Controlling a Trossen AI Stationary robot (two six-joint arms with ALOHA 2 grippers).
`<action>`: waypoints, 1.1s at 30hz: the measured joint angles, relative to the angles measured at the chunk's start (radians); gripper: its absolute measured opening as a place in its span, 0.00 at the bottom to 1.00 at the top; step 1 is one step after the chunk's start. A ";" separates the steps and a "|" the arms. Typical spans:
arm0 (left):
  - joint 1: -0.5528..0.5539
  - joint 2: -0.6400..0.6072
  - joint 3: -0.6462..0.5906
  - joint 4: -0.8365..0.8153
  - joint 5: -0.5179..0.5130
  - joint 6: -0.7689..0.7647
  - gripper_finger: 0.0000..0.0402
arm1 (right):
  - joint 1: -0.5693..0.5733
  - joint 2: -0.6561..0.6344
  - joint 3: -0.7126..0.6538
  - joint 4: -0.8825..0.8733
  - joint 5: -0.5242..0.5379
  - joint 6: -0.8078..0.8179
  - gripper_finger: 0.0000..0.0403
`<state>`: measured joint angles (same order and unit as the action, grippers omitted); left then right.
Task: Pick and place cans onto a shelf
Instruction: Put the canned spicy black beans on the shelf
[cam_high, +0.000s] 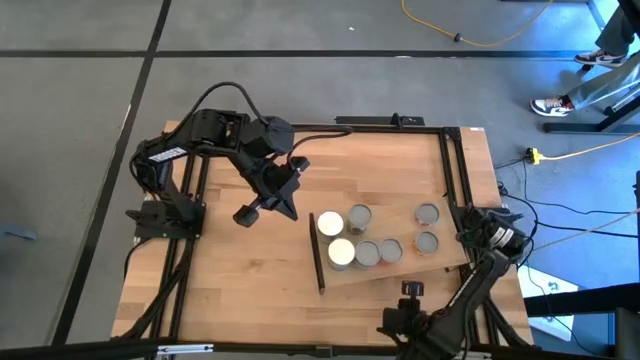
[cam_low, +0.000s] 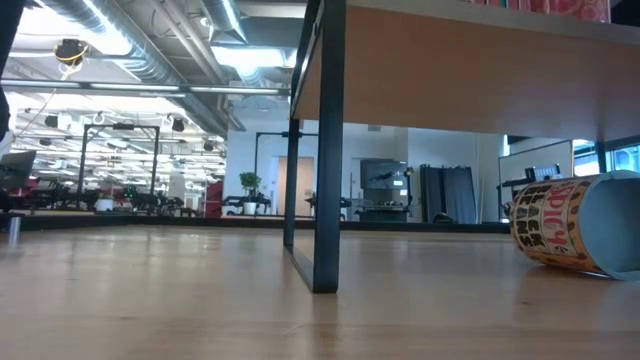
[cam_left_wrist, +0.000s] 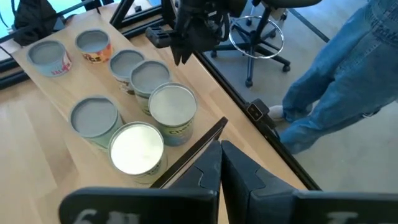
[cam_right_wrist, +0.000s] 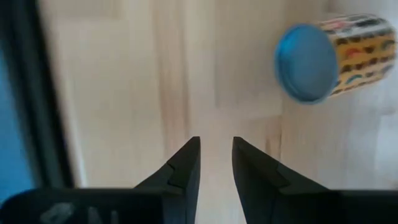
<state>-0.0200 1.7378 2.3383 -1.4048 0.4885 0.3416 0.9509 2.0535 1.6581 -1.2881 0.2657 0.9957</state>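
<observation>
- the shelf (cam_high: 400, 268) stands on legs over the table's (cam_high: 240, 290) right half, its dark strip (cam_high: 316, 252) along the short edge nearest the table's middle.
- seven cans (cam_high: 357, 217) stand upright on the shelf: five bunched by the dark strip, two of them white-topped, and two more near the shelf's far short edge.
- another can (cam_right_wrist: 333, 56) with a blue end and a patterned side shows in the right wrist view; in the low view it lies tipped on the wood. where it sits on the table i cannot tell.
- the right gripper (cam_right_wrist: 216, 163) hovers over the table near its front edge, fingers parted a little with nothing between them.
- the left gripper (cam_left_wrist: 221, 165) hovers over the table's middle, near the strip edge of the shelf, fingers pressed together and empty.
- likely step: reaching for the tipped can with the right arm.
- to do it well: open wider than the can's body, line the fingers across its curved side and close at mid-length.
- risk: a nudge may roll it.
</observation>
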 joint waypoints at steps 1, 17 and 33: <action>0.000 0.000 0.000 -0.002 0.000 0.000 0.00 | -0.001 0.008 0.000 0.001 0.024 0.039 0.23; -0.016 -0.024 0.000 -0.081 -0.002 -0.079 0.00 | 0.023 0.087 0.000 -0.100 0.332 0.599 0.23; -0.075 -0.102 0.000 -0.141 -0.188 -0.070 0.00 | 0.099 0.166 0.000 -0.171 0.520 0.620 0.23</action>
<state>-0.0952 1.6356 2.3385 -1.5454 0.3006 0.2714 1.0496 2.2195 1.6581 -1.4595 0.7862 1.6158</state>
